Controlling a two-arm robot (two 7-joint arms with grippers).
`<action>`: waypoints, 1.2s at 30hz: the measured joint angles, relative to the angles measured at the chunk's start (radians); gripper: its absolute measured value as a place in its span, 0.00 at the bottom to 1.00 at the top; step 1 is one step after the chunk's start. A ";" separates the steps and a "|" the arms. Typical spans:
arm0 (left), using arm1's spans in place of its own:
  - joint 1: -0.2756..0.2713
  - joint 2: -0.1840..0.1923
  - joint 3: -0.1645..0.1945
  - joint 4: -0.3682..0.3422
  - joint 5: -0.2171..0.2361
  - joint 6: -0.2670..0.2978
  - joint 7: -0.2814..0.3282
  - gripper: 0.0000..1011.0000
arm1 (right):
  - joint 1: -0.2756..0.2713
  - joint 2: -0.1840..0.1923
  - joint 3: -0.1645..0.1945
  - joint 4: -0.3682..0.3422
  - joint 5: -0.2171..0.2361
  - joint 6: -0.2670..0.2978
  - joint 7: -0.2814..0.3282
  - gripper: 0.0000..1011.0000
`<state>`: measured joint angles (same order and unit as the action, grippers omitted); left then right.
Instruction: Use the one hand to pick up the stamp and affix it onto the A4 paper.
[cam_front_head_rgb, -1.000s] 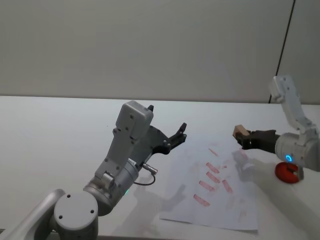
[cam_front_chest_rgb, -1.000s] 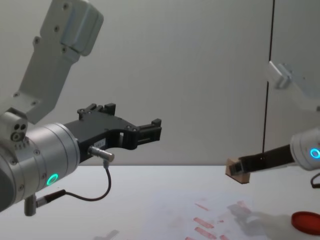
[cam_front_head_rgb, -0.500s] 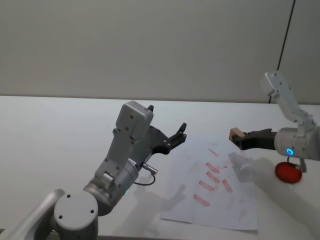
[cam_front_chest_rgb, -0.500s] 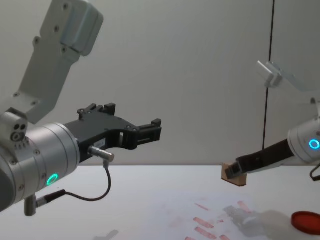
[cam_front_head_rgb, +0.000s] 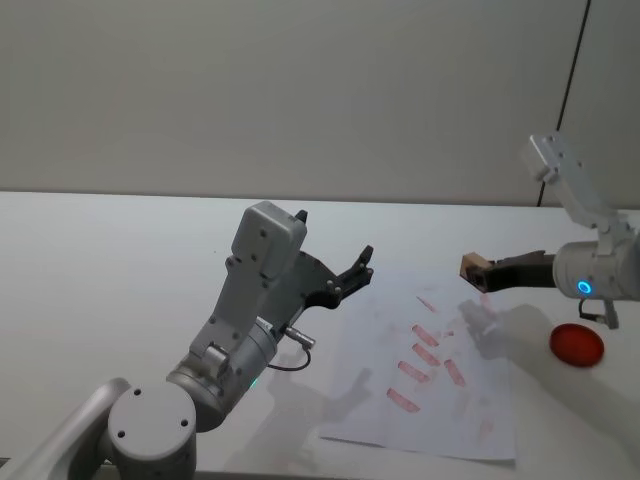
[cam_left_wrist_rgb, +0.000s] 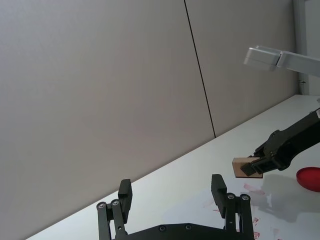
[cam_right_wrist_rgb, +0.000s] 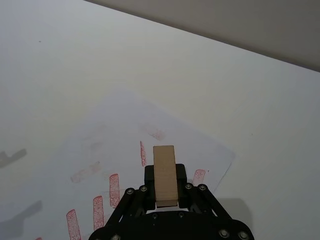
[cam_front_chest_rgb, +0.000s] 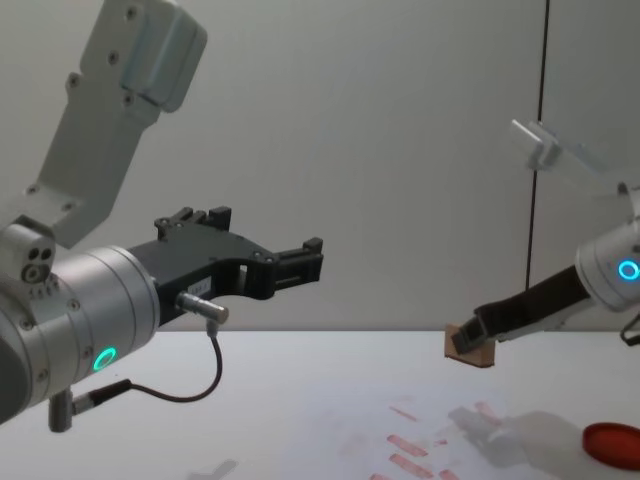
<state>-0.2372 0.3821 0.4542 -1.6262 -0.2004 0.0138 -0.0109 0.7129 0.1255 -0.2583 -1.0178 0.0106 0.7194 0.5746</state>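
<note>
The right tool (cam_front_head_rgb: 484, 274) is clenched on the stamp (cam_front_head_rgb: 471, 265). Its two black fingers pinch the near end of the small wooden block, and the rest juts out past the tips. In the right wrist view the stamp (cam_right_wrist_rgb: 165, 172) sits squarely between the fingers, lengthwise along them. It touches nothing else.

The tool reaches in from the robot's right, slanting downward. The chest view shows the stamp (cam_front_chest_rgb: 468, 345) in the air, slightly tilted and clear of the surface. It hangs above the far right part of the paper (cam_front_head_rgb: 355, 405), beside the red marks (cam_front_head_rgb: 425, 355) already there, and its shadow falls on the sheet below.

The pick-up looks done, and the step in hand is bringing the stamp over the paper. The next move calls for a descent onto a bare patch, with the printing face flat to the sheet, then a firm press. I cannot tell which face carries the ink.

The red pad (cam_front_head_rgb: 577, 344) lies on the tabletop (cam_front_head_rgb: 120, 260), just off the paper's right edge. The left tool (cam_front_head_rgb: 355, 272) is parked, raised left of the paper, fingers spread and holding nothing.
</note>
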 joint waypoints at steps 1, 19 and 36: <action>0.000 0.000 0.000 0.000 0.000 0.000 0.000 0.99 | 0.006 -0.002 -0.001 0.006 -0.002 0.000 0.004 0.21; 0.000 0.000 0.000 0.000 0.000 0.000 0.000 0.99 | 0.056 -0.019 -0.023 0.060 -0.031 0.008 0.013 0.21; 0.000 0.000 0.000 0.000 0.000 0.000 0.000 0.99 | 0.085 -0.046 -0.056 0.116 -0.038 0.031 -0.014 0.21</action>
<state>-0.2372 0.3821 0.4542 -1.6262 -0.2004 0.0138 -0.0109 0.7975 0.0794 -0.3144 -0.9023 -0.0278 0.7501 0.5603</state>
